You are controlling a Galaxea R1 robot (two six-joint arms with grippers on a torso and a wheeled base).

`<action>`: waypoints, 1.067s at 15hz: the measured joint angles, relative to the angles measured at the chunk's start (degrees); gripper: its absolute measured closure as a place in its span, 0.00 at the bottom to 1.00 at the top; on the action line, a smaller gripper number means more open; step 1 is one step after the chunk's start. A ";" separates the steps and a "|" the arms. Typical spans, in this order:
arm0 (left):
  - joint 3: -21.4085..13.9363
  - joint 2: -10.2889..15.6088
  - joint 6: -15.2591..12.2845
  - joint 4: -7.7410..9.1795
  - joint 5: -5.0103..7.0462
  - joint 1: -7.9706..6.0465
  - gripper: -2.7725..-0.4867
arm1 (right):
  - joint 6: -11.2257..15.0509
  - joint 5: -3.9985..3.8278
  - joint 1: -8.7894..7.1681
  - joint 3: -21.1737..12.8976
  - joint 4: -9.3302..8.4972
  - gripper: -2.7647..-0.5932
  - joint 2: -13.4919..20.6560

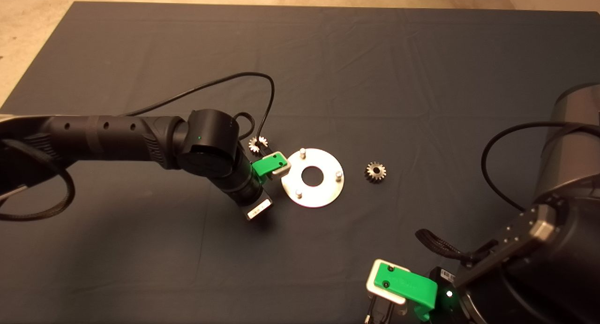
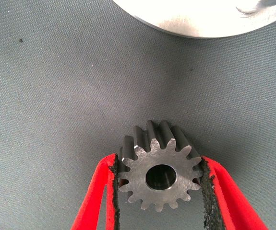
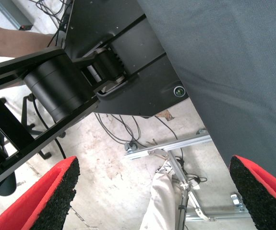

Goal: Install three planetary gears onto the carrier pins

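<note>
Left end effector point(image 2: 159, 191) is clamping a toothed steel gear point(image 2: 159, 175) between black foam pads, just beside the polished disc point(image 1: 323, 192) bearing three upright pins point(image 1: 303, 151). Another gear point(image 1: 375, 172) is lying on the woven tabletop point(image 1: 422, 80). Right end effector point(image 3: 152, 191) is resting open.

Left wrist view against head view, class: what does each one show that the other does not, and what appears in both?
Only the left wrist view shows the left hand with both pads against a gear, its teeth and centre hole plain. Only the head view shows the disc's three carrier pins, empty, two loose gears: one right of the disc, another behind the left hand, and the right hand parked at the lower right. Both share the dark mat and the shiny disc, which the wrist view shows only by its edge.
</note>
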State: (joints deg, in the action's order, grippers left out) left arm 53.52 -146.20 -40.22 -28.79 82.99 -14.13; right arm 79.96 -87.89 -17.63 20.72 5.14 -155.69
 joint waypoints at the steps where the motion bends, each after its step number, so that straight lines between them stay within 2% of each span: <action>1: -0.05 0.00 0.00 0.01 0.09 0.00 0.86 | 0.00 0.00 0.00 0.00 0.00 0.20 0.00; 3: -0.54 -0.05 0.01 0.05 1.45 -0.01 0.86 | 0.00 0.00 0.00 0.00 0.00 0.20 0.00; 4: -0.74 -0.10 0.00 0.05 3.06 -0.01 0.86 | 0.00 0.00 0.00 0.00 0.00 0.20 0.00; 5: -0.82 -0.16 0.00 0.05 4.16 -0.03 0.86 | 0.00 0.00 0.00 0.00 0.00 0.20 0.00; 8: -1.99 -0.16 -0.52 0.22 4.29 -0.47 0.86 | 0.00 0.00 0.00 0.00 0.00 0.20 0.01; 12: -3.79 -0.22 -2.08 0.66 4.33 -3.56 0.86 | 0.00 0.00 0.00 0.00 0.00 0.20 0.01; 16: -4.45 -0.53 -2.84 2.42 4.41 -6.87 0.86 | 0.00 0.01 0.00 0.00 0.00 0.20 0.01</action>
State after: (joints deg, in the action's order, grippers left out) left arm 49.06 -146.72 -43.06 -26.37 87.41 -21.00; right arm 79.96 -87.89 -17.63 20.72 5.14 -155.67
